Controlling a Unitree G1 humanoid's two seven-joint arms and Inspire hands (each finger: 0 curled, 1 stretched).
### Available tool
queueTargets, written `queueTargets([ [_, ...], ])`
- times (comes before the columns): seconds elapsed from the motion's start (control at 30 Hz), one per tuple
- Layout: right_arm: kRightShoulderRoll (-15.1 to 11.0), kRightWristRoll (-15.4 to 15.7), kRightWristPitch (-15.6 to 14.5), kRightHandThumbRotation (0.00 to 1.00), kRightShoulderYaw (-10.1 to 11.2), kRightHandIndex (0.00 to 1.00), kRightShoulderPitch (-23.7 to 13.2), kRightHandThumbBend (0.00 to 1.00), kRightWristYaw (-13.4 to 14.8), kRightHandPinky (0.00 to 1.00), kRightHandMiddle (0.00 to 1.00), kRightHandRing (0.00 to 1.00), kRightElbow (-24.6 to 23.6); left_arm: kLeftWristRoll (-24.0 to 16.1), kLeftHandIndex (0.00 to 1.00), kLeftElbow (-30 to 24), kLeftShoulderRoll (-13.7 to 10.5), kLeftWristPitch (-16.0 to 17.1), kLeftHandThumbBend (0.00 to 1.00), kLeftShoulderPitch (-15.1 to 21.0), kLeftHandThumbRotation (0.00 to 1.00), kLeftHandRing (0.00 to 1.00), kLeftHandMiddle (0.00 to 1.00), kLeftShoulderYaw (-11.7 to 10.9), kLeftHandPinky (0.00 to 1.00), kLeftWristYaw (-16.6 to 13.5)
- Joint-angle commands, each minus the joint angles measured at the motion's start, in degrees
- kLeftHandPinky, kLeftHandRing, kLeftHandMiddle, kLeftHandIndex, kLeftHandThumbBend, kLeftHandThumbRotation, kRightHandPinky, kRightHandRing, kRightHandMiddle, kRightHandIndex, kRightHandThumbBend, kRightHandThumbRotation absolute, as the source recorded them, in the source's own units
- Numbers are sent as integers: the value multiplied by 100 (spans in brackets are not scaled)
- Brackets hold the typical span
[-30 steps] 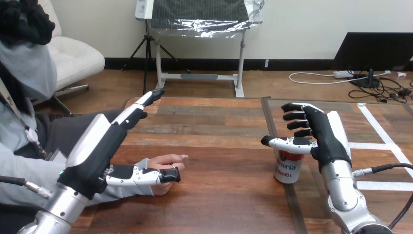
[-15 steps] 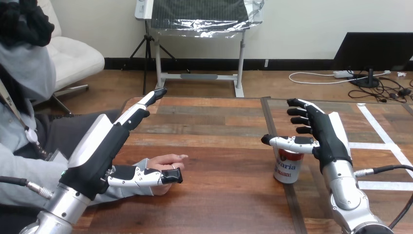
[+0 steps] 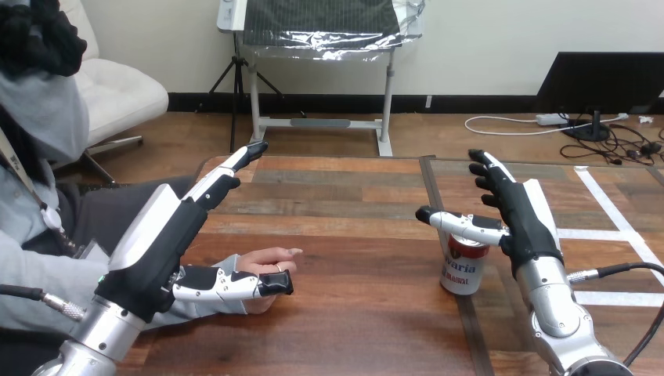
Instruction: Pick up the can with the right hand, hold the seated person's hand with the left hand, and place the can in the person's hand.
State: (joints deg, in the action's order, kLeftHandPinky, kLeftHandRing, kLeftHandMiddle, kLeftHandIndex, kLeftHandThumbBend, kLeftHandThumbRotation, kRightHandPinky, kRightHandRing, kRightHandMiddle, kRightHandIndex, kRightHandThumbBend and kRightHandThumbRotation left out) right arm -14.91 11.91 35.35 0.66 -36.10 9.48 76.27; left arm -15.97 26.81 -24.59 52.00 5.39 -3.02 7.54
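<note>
A red and white can (image 3: 462, 265) stands upright on the wooden table (image 3: 344, 235) at the right. My right hand (image 3: 523, 219) is just above and beside it, open, fingers straight and pointing away, thumb stretched over the can's top. The person's hand (image 3: 266, 266) lies on the table at the left, fingers pointing right. My left hand (image 3: 168, 235) hovers over the person's wrist, open, with straight fingers pointing up and away; its thumb (image 3: 235, 283) lies in front of the person's hand. I cannot tell whether they touch.
A dark seam (image 3: 442, 227) runs front to back across the table just left of the can. White tape lines (image 3: 618, 223) mark the table's right part. The stretch between the person's hand and the can is bare wood.
My right hand's fingers have straightened from a slight curl and now point away from me, and its thumb has lifted a little. The left hand, the person's hand and the can stay put.
</note>
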Motion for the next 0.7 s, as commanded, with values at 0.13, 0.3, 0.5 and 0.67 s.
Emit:
queueTargets([
  [0.13, -26, -64, 122, 38, 51, 100, -164, 100, -15, 94, 97, 97, -271, 166, 95, 16, 1, 98, 100, 266, 49, 94, 95, 18, 86, -97],
  [0.3, -13, -139, 101, 40, 103, 100, -114, 100, -117, 96, 99, 98, -245, 211, 95, 8, 2, 101, 100, 239, 49, 94, 95, 20, 86, -75],
  [0.5, -3, -128, 102, 42, 91, 100, -52, 100, -77, 99, 100, 100, -236, 277, 95, 8, -6, 132, 100, 215, 49, 95, 95, 40, 87, -33],
  [0.67, 13, -145, 111, 44, 107, 100, 0, 100, -70, 99, 100, 100, -224, 257, 95, 0, -1, 132, 100, 190, 49, 95, 95, 44, 87, -63],
])
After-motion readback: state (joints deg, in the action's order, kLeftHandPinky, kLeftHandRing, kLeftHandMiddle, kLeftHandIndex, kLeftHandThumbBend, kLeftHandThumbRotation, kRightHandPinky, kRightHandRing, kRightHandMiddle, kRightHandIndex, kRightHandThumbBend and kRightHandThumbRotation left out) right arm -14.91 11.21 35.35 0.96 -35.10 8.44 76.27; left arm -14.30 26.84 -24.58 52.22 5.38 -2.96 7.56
